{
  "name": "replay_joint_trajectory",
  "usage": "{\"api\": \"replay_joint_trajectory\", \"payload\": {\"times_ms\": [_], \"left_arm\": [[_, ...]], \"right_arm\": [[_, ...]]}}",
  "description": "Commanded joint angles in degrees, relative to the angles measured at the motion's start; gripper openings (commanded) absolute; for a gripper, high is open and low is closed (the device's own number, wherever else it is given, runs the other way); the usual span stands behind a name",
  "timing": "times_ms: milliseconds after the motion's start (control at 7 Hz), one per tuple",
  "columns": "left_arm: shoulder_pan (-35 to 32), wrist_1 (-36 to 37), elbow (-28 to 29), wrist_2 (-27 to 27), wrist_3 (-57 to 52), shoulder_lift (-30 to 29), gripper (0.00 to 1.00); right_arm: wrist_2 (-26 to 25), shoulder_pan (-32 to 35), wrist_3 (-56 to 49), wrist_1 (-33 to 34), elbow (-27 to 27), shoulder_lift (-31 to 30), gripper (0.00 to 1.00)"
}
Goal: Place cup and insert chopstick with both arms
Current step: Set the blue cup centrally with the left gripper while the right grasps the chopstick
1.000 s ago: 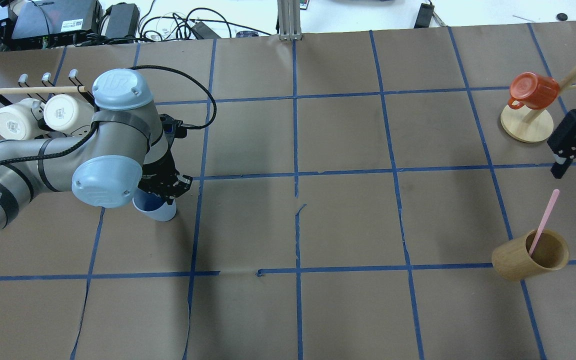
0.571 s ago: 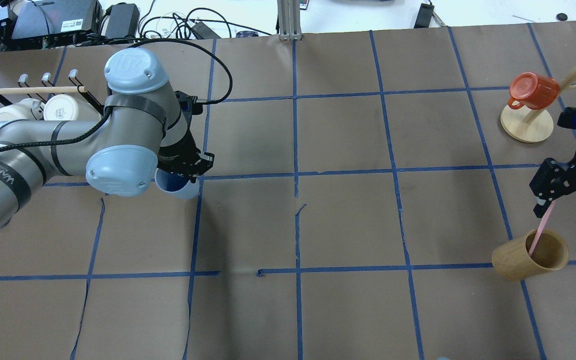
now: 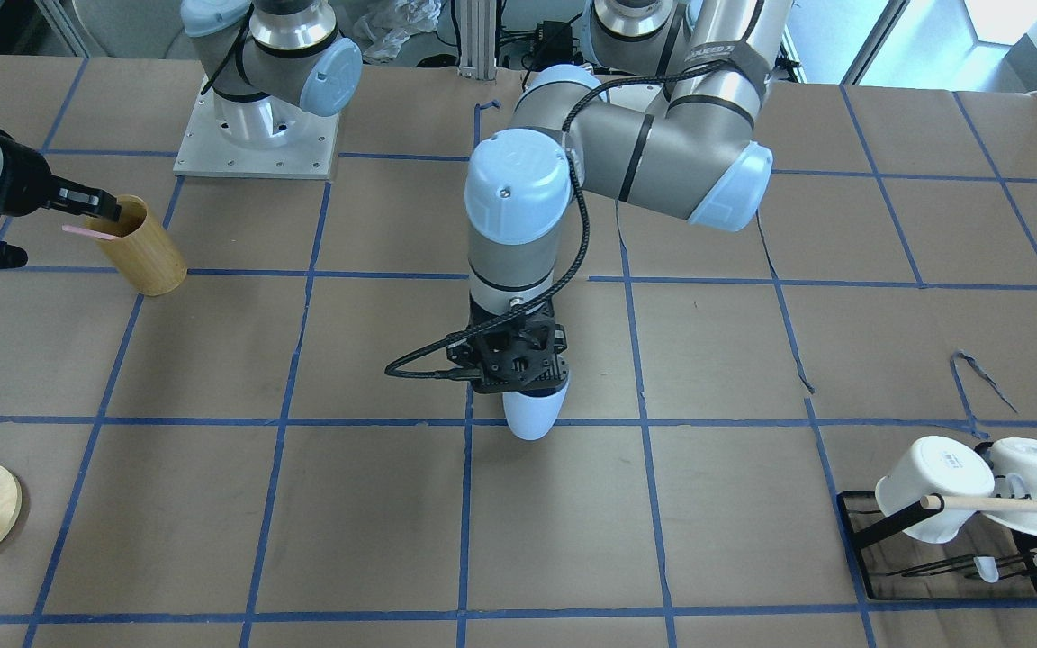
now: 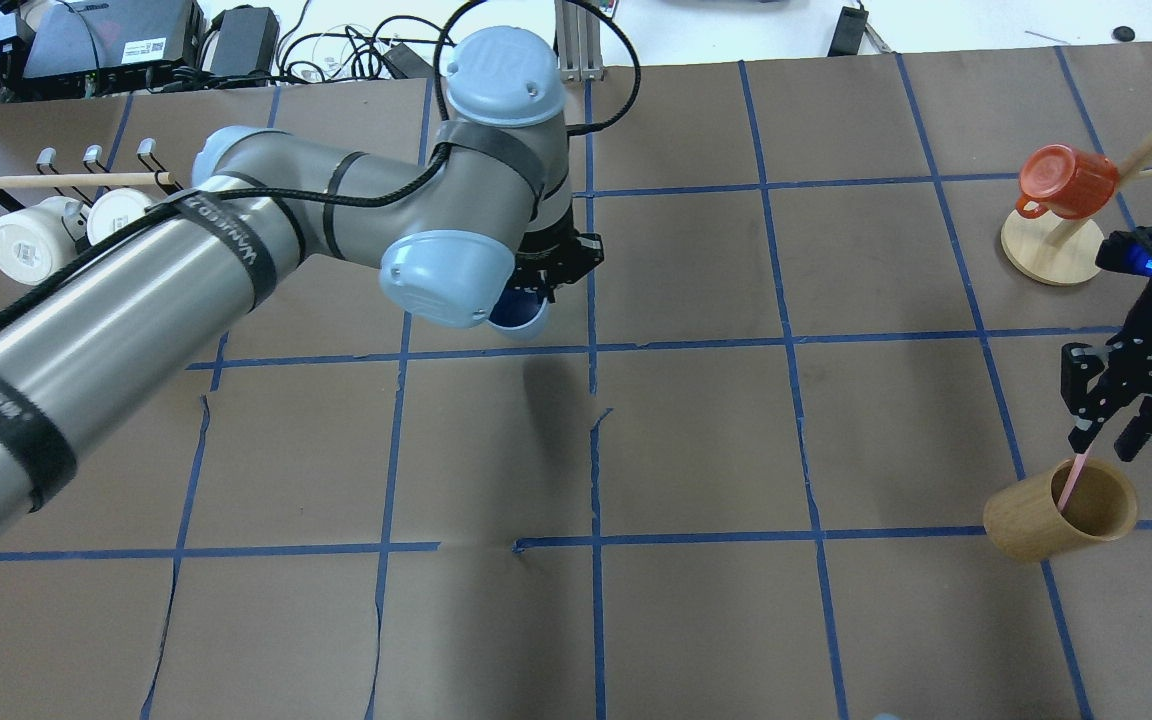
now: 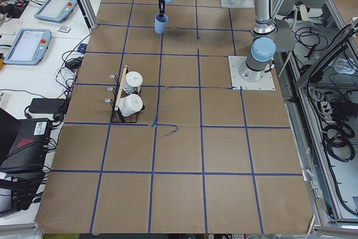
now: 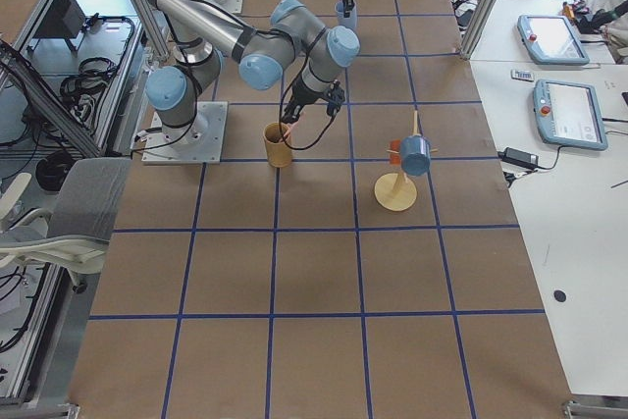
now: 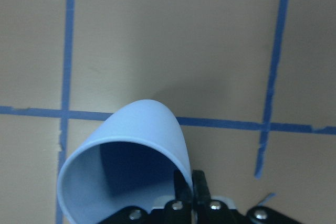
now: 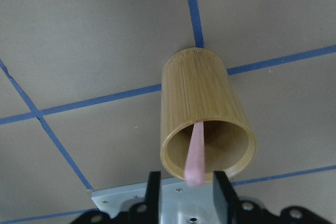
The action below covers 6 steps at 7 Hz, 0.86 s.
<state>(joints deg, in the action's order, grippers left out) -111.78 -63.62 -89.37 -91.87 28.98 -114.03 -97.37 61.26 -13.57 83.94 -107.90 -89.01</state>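
My left gripper is shut on the rim of the light-blue cup and holds it upright just above the table near its middle. The cup hangs below the gripper in the front-facing view, and the left wrist view shows its open mouth. The pale-pink chopstick leans in a tan wooden cylinder at the right. My right gripper is open, and its fingers straddle the chopstick's top without closing on it.
A black rack with two white mugs and a wooden rod stands at the far left. A wooden mug tree with a red mug stands at the far right, behind my right gripper. Blue tape lines grid the brown table.
My left arm has carried the cup from the left side toward the table's middle. My right gripper has come down over the chopstick's top.
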Motion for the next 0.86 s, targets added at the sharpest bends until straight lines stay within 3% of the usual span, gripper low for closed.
{"api": "replay_joint_trajectory", "payload": {"times_ms": [0, 143, 286, 429, 714], "left_arm": [[-3.96, 0.25, 3.15, -0.07, 6.85, -4.52, 0.00], [-4.41, 1.73, 3.15, 2.28, 6.88, -4.97, 0.00], [-4.41, 1.57, 2.81, 2.39, 6.62, -4.97, 0.16], [-4.33, 1.91, 3.32, 1.87, 6.44, -4.71, 0.99], [-3.72, 1.39, 3.15, -2.84, 6.18, -2.25, 1.00]], "right_arm": [[0.16, 0.00, 0.04, 2.36, 0.14, 1.12, 0.41], [0.25, 0.00, 0.21, 2.36, 0.14, 1.21, 0.41], [0.25, 0.00, 0.30, 2.28, 0.32, 1.21, 0.41], [0.25, 0.00, 0.39, 2.19, 0.15, 1.21, 0.41], [0.51, 0.00, 2.04, 2.19, 0.32, 1.21, 0.28]]}}
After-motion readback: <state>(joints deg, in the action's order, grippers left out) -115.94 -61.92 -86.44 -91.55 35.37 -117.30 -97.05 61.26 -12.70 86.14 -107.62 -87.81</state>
